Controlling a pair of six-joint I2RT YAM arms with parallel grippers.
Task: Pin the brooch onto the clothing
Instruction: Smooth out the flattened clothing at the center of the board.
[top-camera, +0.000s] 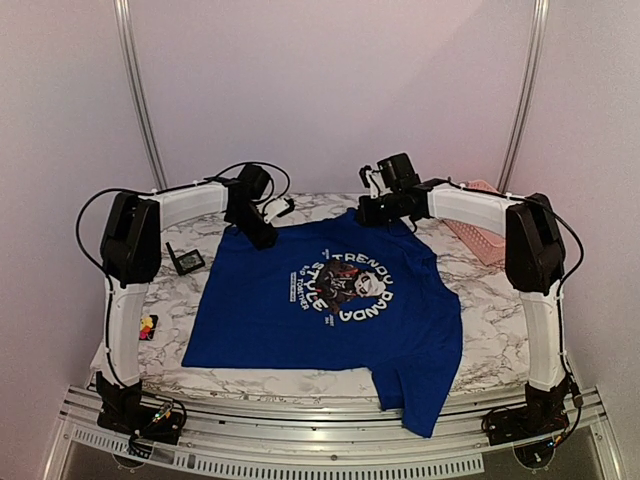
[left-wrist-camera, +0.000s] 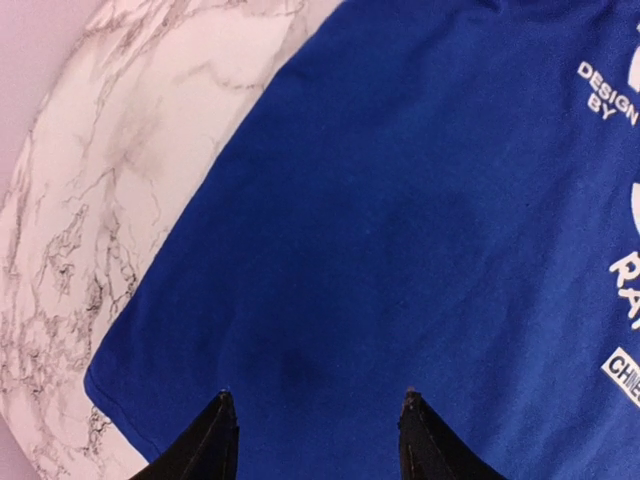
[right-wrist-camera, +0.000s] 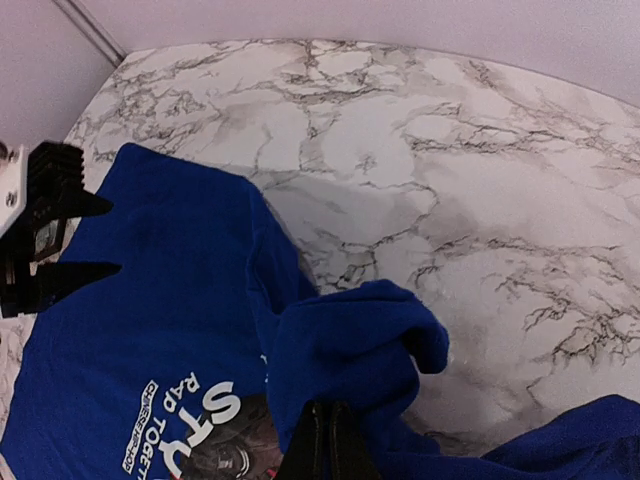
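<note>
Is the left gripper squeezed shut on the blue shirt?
No, the left gripper is open: its two fingertips stand well apart over the flat shirt.

Top view: brooch (top-camera: 148, 326) is showing only as a speck at the counter (top-camera: 490, 320) edge against the left arm (top-camera: 122, 310), petals too small to separate. Pink basket (top-camera: 485, 245) is lying partly behind the right arm (top-camera: 470, 205). Right pincer (right-wrist-camera: 326, 425) is running off the bottom edge, tips disappearing into a raised T-shirt (right-wrist-camera: 340, 350) fold.
</note>
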